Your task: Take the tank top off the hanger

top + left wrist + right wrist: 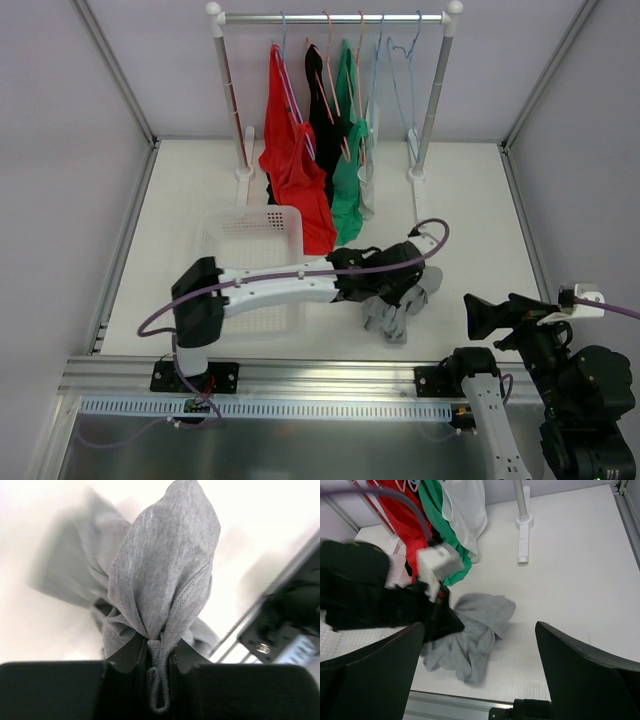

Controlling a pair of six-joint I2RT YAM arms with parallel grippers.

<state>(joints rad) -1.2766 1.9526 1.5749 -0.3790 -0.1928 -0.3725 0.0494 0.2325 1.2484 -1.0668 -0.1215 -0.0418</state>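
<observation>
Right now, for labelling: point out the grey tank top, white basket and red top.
grey tank top (479, 622), right wrist view, crumpled middle.
white basket (250, 226), top view, far wall.
red top (295, 172), top view, lower body.

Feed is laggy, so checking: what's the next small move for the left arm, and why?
Probably raise the left gripper a little: its jaws look shut on a fold of the grey top, most of which lies bunched on the table.

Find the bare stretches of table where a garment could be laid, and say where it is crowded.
Bare: the right side of the table, between the rack's right post and the right arm; also the strip between the basket and the left rail. Crowded: under the hanging tops, and front centre, where the left arm and the grey top lie.
</observation>
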